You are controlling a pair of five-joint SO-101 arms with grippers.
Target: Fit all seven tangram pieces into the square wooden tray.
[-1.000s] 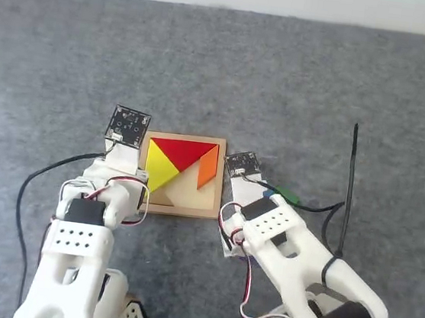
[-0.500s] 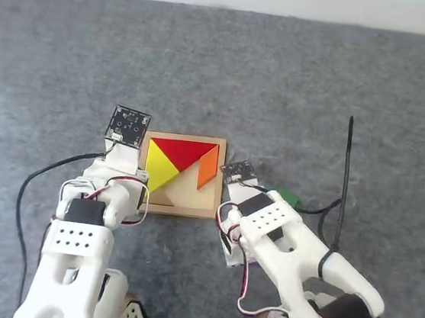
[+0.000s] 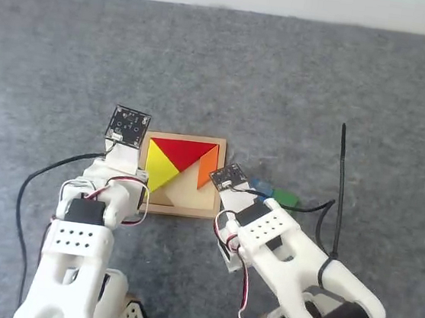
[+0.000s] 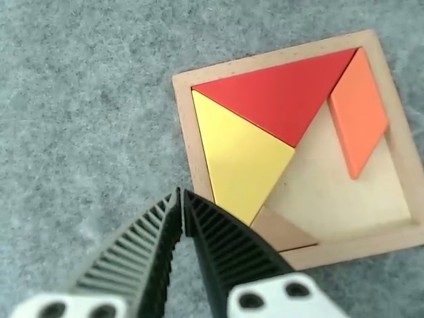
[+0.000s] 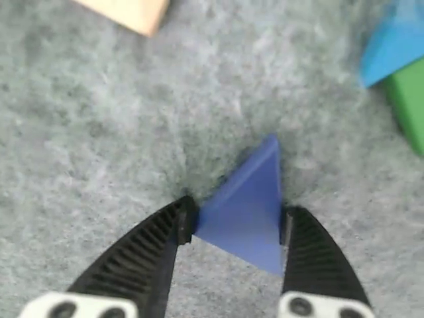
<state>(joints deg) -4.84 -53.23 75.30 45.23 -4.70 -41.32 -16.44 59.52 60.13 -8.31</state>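
Though under its arm (image 3: 287, 248), blue triangle (image 5: 246, 205) (wrist-side) between right hand's fingers.

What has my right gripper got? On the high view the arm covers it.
Observer: The right gripper is closing on a dark blue triangle, with a finger at each side.
Operator: And the left gripper, is it open or holding anything?
Observer: The left gripper is shut and empty, its tips over the carpet just outside the tray rim, on the yellow triangle side.
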